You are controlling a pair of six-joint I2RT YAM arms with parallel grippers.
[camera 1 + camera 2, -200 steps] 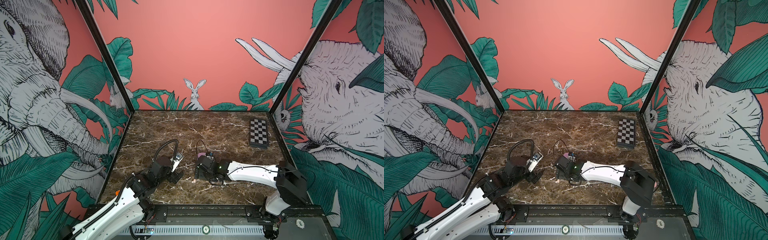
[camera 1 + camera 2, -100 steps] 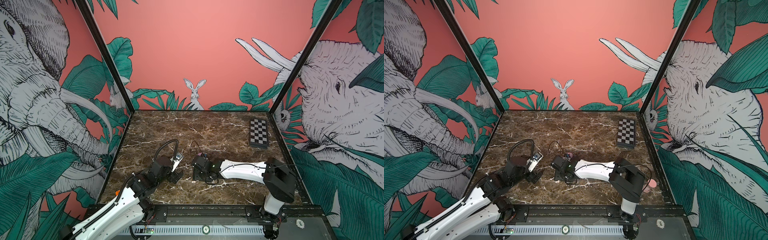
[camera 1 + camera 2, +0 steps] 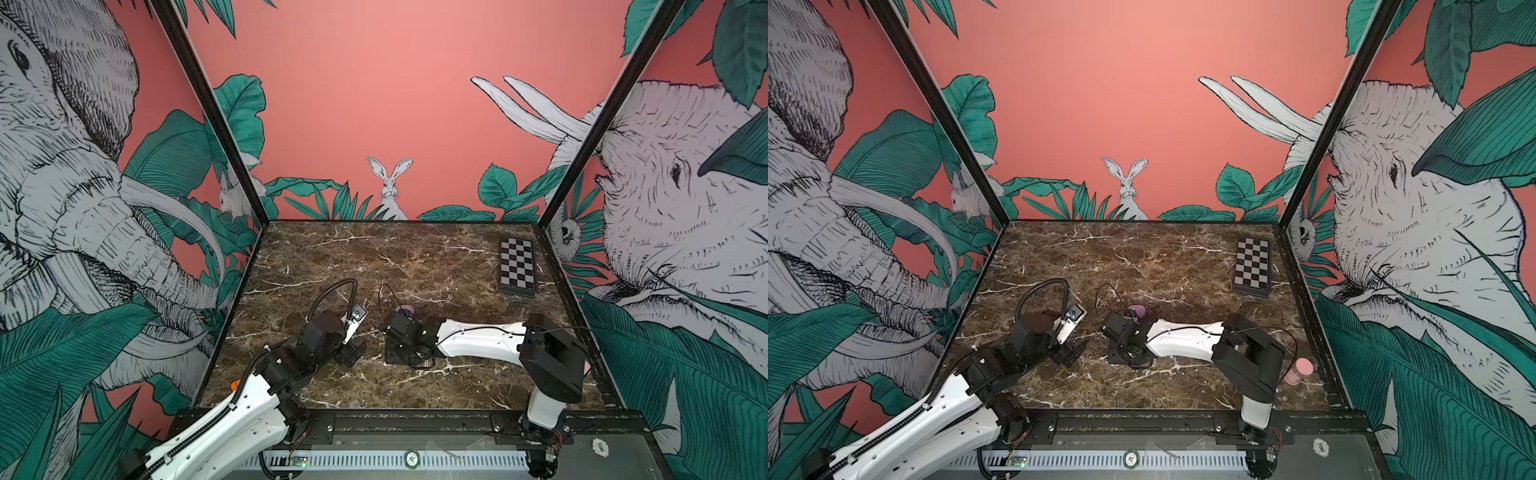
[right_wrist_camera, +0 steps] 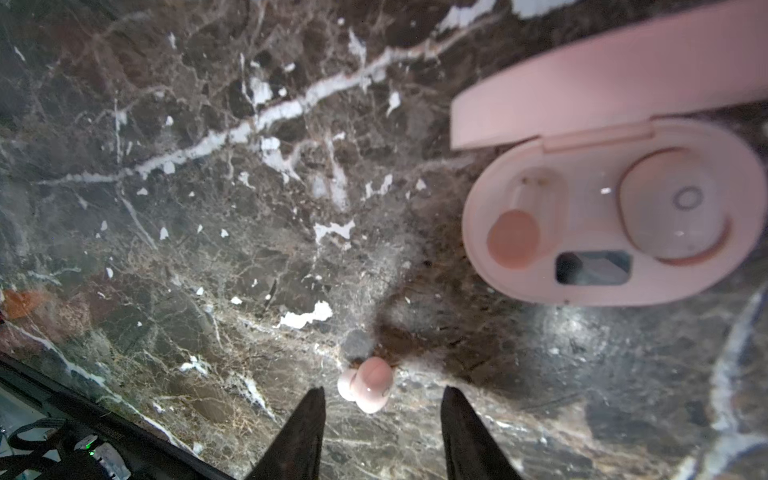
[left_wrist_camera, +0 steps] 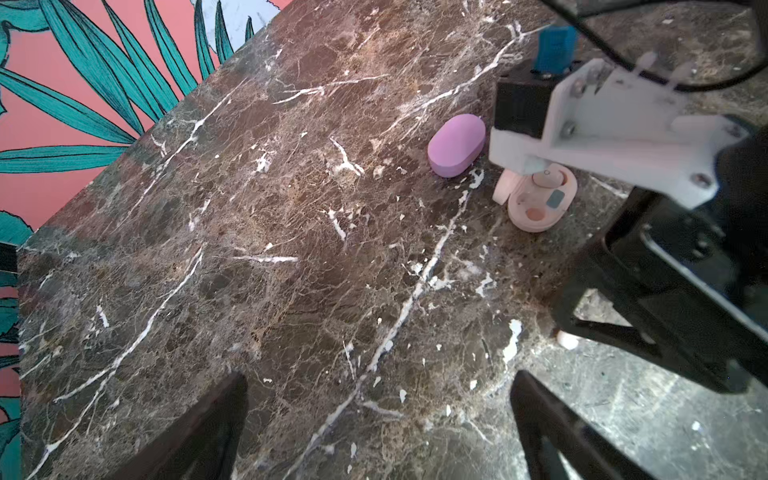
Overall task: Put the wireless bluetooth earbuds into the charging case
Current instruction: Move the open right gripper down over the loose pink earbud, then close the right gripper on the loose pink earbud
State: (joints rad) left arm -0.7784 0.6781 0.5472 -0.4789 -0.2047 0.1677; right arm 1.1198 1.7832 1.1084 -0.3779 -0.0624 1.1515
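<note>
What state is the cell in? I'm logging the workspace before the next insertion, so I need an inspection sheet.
Surface: marble table, nothing spilled.
Job's things: peach case open, with a seated bud and the other socket empty; loose bud on the table; lilac case shut; lilac buds: nothing seen.
Clutter: checkerboard far right; pink item by the right wall.
Grippers: left gripper jaws wide, empty; right gripper jaws apart, one on each side of the loose bud, not touching it.
Cables: hose loops over the left wrist; wire loops over the right wrist.
Surroundings: jungle-print walls.
</note>
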